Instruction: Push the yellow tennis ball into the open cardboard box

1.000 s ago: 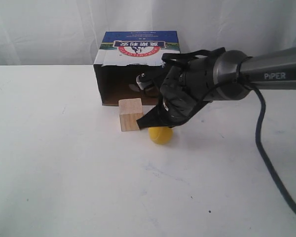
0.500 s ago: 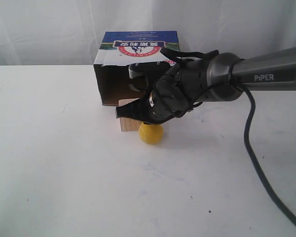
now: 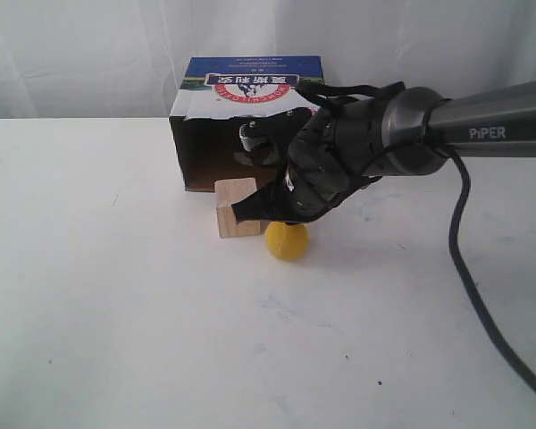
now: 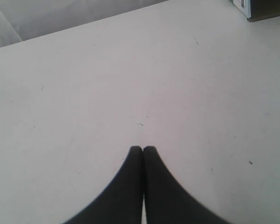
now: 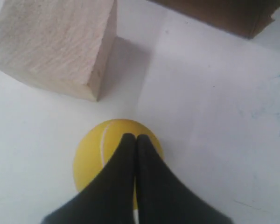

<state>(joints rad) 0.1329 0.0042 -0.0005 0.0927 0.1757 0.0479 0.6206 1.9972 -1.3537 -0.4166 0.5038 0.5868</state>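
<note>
The open cardboard box (image 3: 205, 152) stands at the far side of the tabletop (image 3: 116, 313), its dark mouth facing near and partly hidden by the arm; the yellow tennis ball (image 3: 287, 241) lies outside it, just right of the wooden cube (image 3: 237, 207); the right tool (image 5: 133, 140), fingers pressed together, sits over the ball; the left tool (image 4: 143, 149), fingers likewise together, hangs above bare tabletop.

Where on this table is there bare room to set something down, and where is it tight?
Bare: the table left of the box and wooden cube, around the shut left gripper, and the front strip nearer the camera than the ball. Crowded: the box mouth, where cube, ball and shut right gripper bunch together. A cable crosses the right side.
</note>
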